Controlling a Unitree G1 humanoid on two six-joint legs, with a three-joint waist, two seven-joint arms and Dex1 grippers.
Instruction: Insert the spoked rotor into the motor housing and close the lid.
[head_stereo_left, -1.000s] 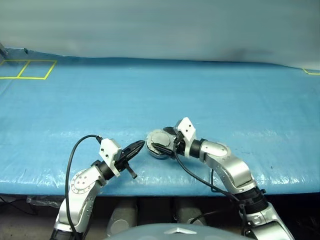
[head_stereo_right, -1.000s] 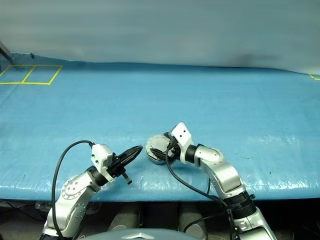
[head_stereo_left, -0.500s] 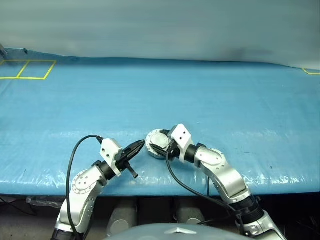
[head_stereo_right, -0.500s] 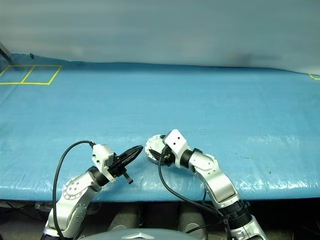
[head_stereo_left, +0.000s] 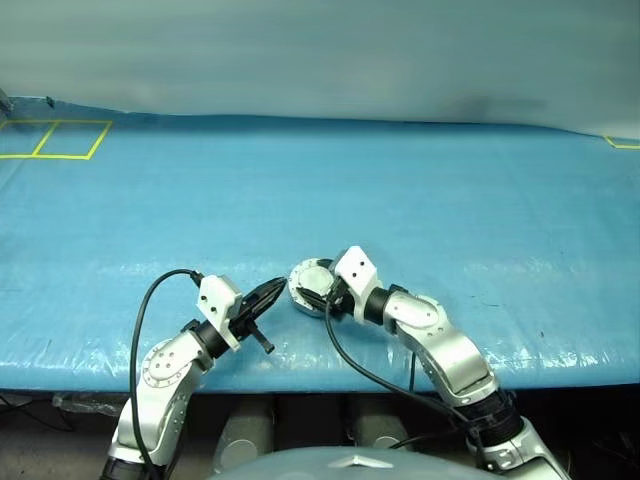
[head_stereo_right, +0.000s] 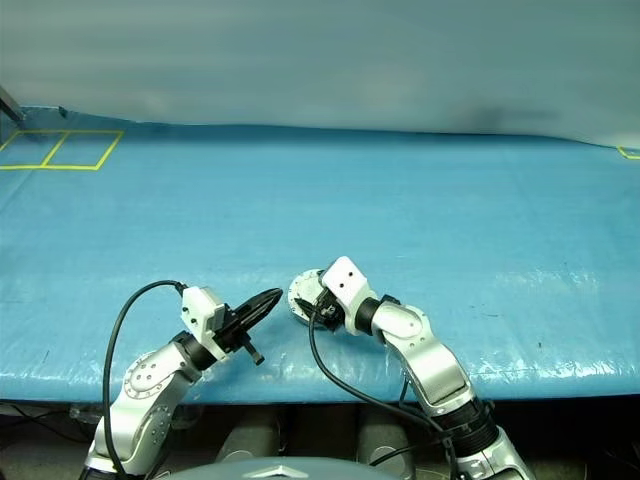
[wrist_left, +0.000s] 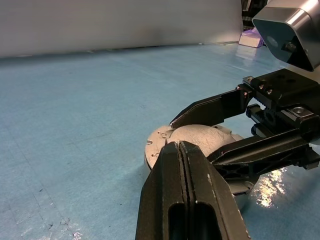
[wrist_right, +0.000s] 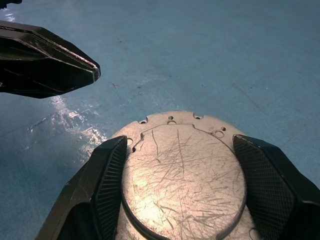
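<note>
Straddling the closed assembly near the front edge of the desk (head_stereo_left: 480, 190), the right gripper (wrist_right: 177, 172) has its two fingers (wrist_right: 107, 175) set on either side of the round grey lid (wrist_right: 182, 165). The fingers stand apart by roughly the width of the disc; the right wrist view shows their pads close against its rim, but whether they actually press on it cannot be told. A second ago the fingers stood wider, and the right hand has since edged in toward the left over the unit, so the fingers have narrowed onto the disc rather than released it.

The lid lies flat, plain scratched face up, over the motor housing (wrist_left: 155, 150), whose silver flange with small holes shows just beyond and below it. The spoked rotor cannot be seen; judged from the lid sitting level, it is probably already inside, and the task looks close to finished, with only seating or checking the lid left.

The left gripper (head_stereo_left: 272, 294) rests just left of the housing, its fingers fully closed on nothing, tips pointing at the flange and slightly apart from it. It has not moved over the last second.

Farther back the blue desk is bare, with yellow tape squares (head_stereo_left: 55, 138) at the far left corner.
</note>
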